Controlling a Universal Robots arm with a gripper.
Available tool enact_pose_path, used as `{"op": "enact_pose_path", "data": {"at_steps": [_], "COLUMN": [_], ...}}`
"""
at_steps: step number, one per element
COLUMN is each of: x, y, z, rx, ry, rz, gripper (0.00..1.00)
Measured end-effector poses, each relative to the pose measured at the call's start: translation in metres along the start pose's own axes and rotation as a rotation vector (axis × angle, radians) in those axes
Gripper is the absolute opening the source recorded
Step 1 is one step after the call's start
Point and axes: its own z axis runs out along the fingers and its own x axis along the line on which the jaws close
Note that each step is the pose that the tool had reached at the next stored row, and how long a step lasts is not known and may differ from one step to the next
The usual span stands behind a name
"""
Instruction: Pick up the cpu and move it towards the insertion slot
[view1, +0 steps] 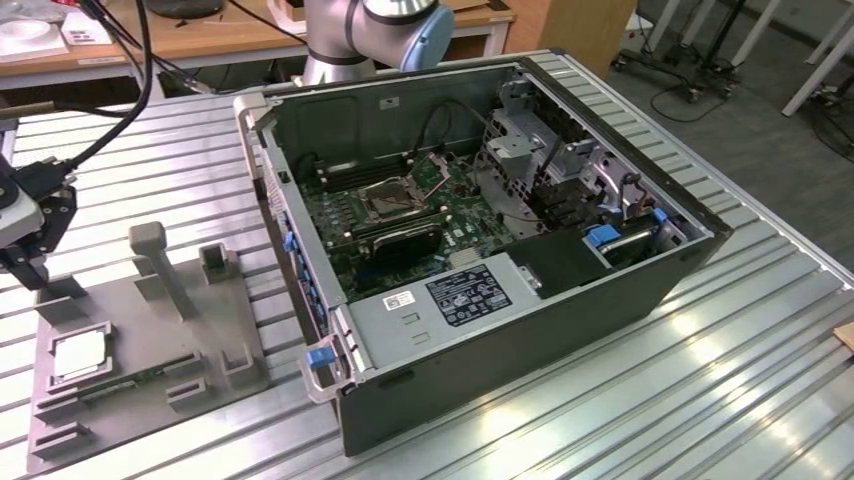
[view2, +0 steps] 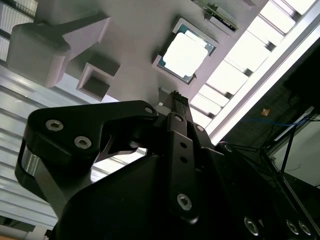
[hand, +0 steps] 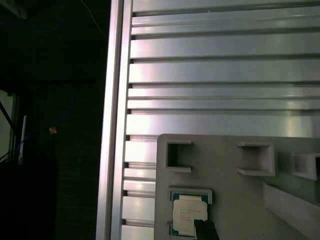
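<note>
End effector (view1: 30, 262): hanging above a corner of the grey plastic tray (view1: 160, 345) at the exterior view's left; whether it is open or closed cannot be told. Cpu (view2: 186, 50): lying flat in a square tray pocket, silvery top up, close under the end effector in both wrist views; its print is too small to read. Green memory stick (view1: 127, 383): sitting in a neighbouring pocket. Insertion slot (view1: 394, 197): showing in the exterior view on the green motherboard, inside the open computer case (view1: 534, 330), well apart from the tray. Tray and case are resting on the ribbed metal worktop (view1: 694, 400).
</note>
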Motion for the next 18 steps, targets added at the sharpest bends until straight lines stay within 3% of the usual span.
{"op": "enact_pose_path", "data": {"at_steps": [18], "x": [0.0069], "y": [-0.0027], "z": [0.0103], "rx": [0.0017], "ry": [0.0001], "rz": [0.0], "gripper": [0.1]}}
